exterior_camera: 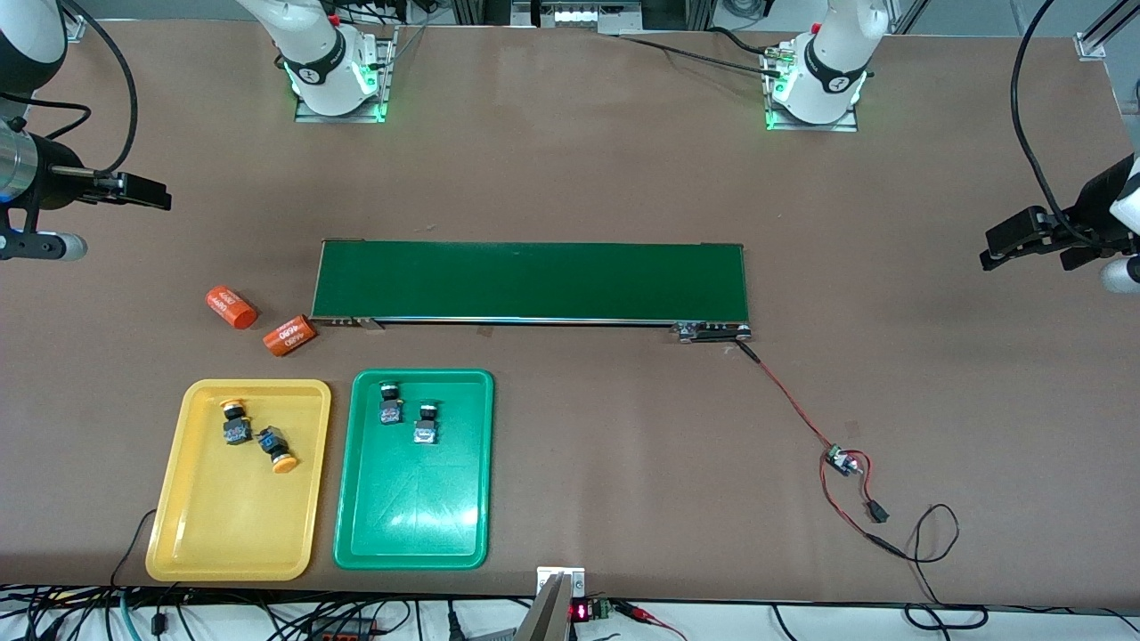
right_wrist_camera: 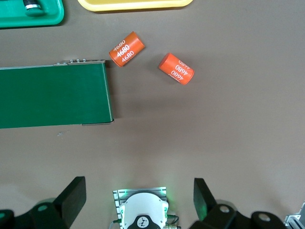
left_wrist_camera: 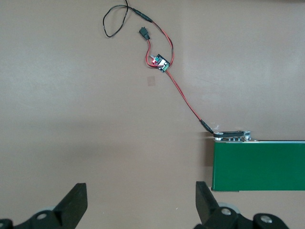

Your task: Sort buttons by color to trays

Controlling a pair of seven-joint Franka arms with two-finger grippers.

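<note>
- You are looking at a sort that appears finished: 2 yellow-capped buttons point(exterior_camera: 256, 436) are lying in the yellow tray point(exterior_camera: 191, 534), and 2 green-capped buttons point(exterior_camera: 407, 413) are sitting in the green tray point(exterior_camera: 414, 534), all 4 bunched at the end of each tray farther from the front camera.
- The left end effector point(exterior_camera: 990, 254) is hanging open and empty over the bare counter point(exterior_camera: 570, 178) at the left arm's end, well apart from everything; that arm is waiting.
- The right end effector point(exterior_camera: 160, 196) is also standing open and holding nothing, over the counter at the right arm's end, with the 2 orange cylinders point(exterior_camera: 258, 320) lying between it and the trays.
- If you are sending the right arm back toward the trays on a low path, it is risking a knock on those cylinders; they are lying on their sides and, I judge, rolling easily, perhaps into the yellow tray's rim.
- The 2 yellow-capped buttons are touching or nearly so, so any re-grasp there is likely disturbing both.
- The red and black wire point(exterior_camera: 793, 401) is trailing loose from the conveyor belt point(exterior_camera: 534, 280) to a small circuit board point(exterior_camera: 840, 460); a low sweep by the left arm could be snagging it.
</note>
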